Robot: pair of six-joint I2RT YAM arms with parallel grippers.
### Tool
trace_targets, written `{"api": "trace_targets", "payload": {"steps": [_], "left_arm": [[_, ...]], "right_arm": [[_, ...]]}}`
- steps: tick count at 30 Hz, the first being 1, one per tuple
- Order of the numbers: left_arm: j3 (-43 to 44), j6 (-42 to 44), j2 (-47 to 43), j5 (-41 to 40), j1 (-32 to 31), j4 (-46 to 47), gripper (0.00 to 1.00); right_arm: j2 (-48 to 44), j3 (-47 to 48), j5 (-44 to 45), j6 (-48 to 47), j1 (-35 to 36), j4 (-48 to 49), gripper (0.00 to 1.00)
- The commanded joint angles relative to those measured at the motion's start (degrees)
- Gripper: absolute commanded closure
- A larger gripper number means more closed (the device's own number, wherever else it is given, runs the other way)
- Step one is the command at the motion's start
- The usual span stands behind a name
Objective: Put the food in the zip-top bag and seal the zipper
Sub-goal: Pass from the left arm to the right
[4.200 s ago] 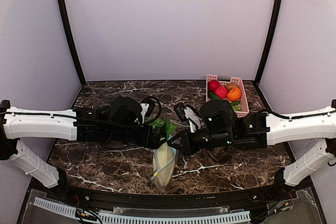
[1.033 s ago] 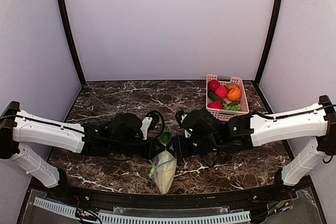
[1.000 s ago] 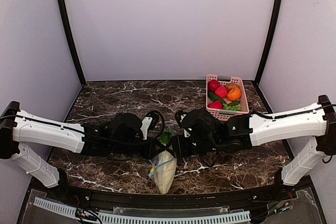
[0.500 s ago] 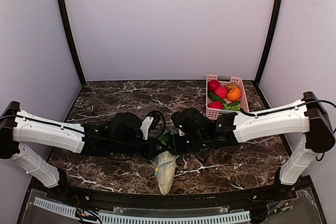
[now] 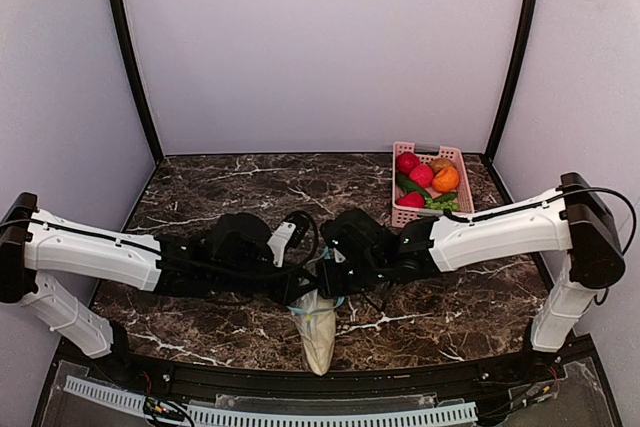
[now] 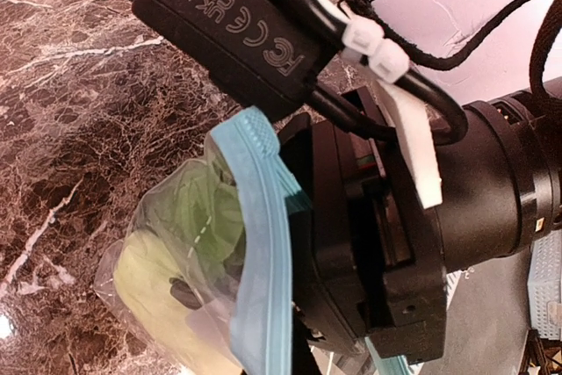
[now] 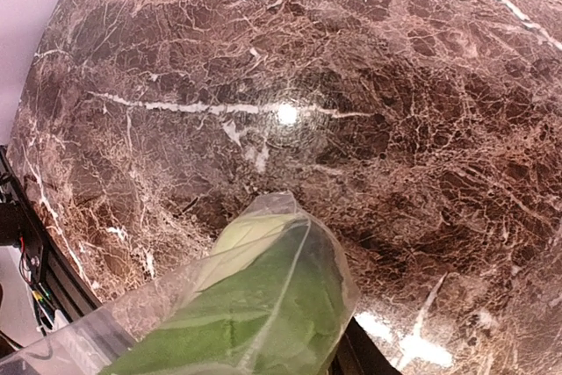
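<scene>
Left gripper [image 5: 298, 289] is clenched tight and looks pinched on the mouth corner of the clear crinkly plastic zip-top bag [image 5: 318, 325]. Its pads don't show in its own wrist view, so that's read from overhead. Right gripper [image 5: 330, 282] sits nose-to-nose with it at the same mouth edge; can't tell if its jaws grip the film or stand clear.

The bag trails from the fingers toward the near edge, over the dark marble table [image 7: 395, 85]; can't tell if its bottom touches. Thin teal-blue zipper strip [image 6: 263, 243] runs just beside the right gripper's body. Pale whitish-green gourd [image 7: 250, 230] and leafy green vegetable [image 7: 263, 305] are inside, below both sets of fingers.

Step looks like pinching the zipper. Get both tracks between the right pads, square to the strip, with the left holding tension, then run along. Risks: catching one lip only, or leaf in the track.

Pink plastic basket [image 5: 467, 192], well apart behind the right gripper, holds more produce.
</scene>
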Motion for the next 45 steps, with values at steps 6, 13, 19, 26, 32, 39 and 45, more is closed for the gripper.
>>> {"api": "trace_targets", "payload": {"steps": [6,13,19,26,32,39,45], "left_arm": [[4.54,2.47,-7.45,1.24,-0.18,1.55,0.99],[5.81,3.11,-8.33,3.22,-0.18,2.98,0.99],[6.37,3.23,-8.58,3.08,-0.18,3.38,0.99],[6.15,0.9,-6.96,-4.72,-0.09,-6.03,0.99],[6.84,-1.19,-2.73,-7.83,-0.11,-11.6,0.99],[8.18,-2.02,-0.29,-8.96,-0.09,-12.58,0.99],[8.56,-2.23,0.4,-8.84,-0.09,-12.35,0.99]], "right_arm": [[-2.9,2.85,4.71,-1.33,-0.48,-9.02,0.47],[-5.88,1.85,5.06,-1.61,-1.46,-10.88,0.36],[-4.82,0.94,5.39,-1.0,-2.44,-12.58,0.35],[-8.28,5.14,2.24,-4.42,-2.6,-13.37,0.21],[-13.28,7.47,-2.91,-5.66,-2.52,-13.05,0.16],[-16.05,1.64,-6.49,-3.13,-2.35,-10.97,0.16],[-15.31,-1.85,-7.75,-0.01,-0.92,-7.04,0.24]]}}
